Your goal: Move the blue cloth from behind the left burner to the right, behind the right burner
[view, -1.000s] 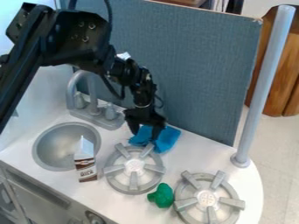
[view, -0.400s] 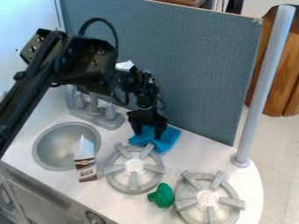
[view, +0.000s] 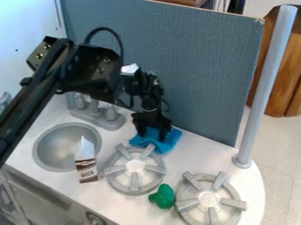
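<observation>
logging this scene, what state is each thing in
gripper: lowered at the cloth, fingers apart
blue cloth: crumpled
carton: at sink edge, upright
green object: resting beside the right burner
burners: both set on the counter

White surface (view: pixel 126 212): round grey metal sink (view: pixel 56 151), brown-and-white carton (view: pixel 87 170) at its edge, grey plastic faucet (view: pixel 97 116) behind. Lumpy green toy (view: pixel 163 196) between two round grey stove burners (view: pixel 134 166). Upright blue-grey panel (view: pixel 206 66), pale grey pole (view: pixel 266 88).
</observation>
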You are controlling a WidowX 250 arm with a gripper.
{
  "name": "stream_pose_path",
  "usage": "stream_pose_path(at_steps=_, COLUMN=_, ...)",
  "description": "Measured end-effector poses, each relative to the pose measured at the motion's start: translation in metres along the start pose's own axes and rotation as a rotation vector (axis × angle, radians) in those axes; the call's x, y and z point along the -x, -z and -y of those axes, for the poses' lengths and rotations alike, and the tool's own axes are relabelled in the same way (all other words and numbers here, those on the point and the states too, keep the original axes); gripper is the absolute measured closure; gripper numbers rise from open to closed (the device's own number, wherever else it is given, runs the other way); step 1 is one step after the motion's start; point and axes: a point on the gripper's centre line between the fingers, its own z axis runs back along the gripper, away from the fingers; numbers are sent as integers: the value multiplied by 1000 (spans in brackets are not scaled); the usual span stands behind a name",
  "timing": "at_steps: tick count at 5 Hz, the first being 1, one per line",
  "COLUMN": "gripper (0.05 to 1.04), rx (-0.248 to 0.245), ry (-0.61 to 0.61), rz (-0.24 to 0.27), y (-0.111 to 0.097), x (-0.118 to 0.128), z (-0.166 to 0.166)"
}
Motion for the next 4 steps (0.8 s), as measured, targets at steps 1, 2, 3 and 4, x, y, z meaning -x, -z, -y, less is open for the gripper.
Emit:
stream_pose_path(at_steps=1, gripper=83, rx=34, ry=34, rz=-16, y=10, x=5, z=24)
stream_pose_path(at_steps=2, gripper=83, rx=67, ry=52, rz=-23, y=10, x=7, z=40)
stream_pose_path(at_steps=3, gripper=83, rx=83, ry=81, rz=-18, y=13, x=11, z=58)
stream_pose_path(at_steps=4, gripper=83, rx=103, ry=100, rz=-16, y=13, x=13, z=70)
